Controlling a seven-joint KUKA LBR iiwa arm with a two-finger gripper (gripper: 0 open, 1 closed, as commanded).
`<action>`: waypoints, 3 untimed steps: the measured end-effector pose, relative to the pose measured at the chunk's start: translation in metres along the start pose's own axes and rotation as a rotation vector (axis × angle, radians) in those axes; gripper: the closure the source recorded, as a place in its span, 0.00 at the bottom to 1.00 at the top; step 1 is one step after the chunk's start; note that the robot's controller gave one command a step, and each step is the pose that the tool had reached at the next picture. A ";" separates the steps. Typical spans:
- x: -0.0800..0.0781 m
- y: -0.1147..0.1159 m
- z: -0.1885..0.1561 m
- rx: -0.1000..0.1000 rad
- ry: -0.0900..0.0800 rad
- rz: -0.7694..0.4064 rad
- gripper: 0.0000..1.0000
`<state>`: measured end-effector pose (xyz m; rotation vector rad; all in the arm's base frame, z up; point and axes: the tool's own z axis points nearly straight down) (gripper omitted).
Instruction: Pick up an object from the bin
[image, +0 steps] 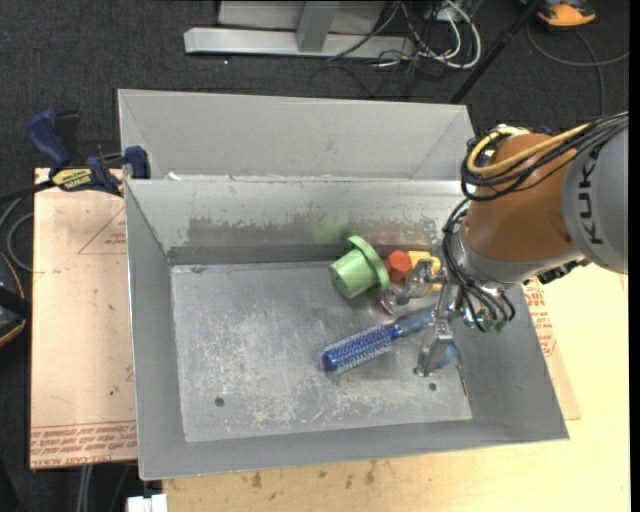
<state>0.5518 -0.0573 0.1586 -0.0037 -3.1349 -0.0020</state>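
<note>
My gripper (431, 354) hangs low over the right part of the bin floor, just past the handle end of a blue hairbrush (368, 345). The brush lies slanted, its bristled head toward the bin's middle and its handle pointing at the gripper. A green cup-shaped thing (356, 268) lies on its side near the back wall, up and to the left of the gripper. Beside it sits a small orange piece (399, 262). A small pale metallic thing (396, 294) rests between the cup and the brush handle.
The arm with its orange cover and cables comes in over the bin's right rim. The few things lie grouped at the back right; the left half of the floor is bare scuffed metal.
</note>
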 end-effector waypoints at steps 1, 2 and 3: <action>-0.024 0.002 0.088 -0.001 -0.018 0.117 0.00; -0.026 0.001 0.083 0.001 -0.025 0.115 1.00; -0.007 -0.007 -0.061 0.003 -0.015 -0.113 1.00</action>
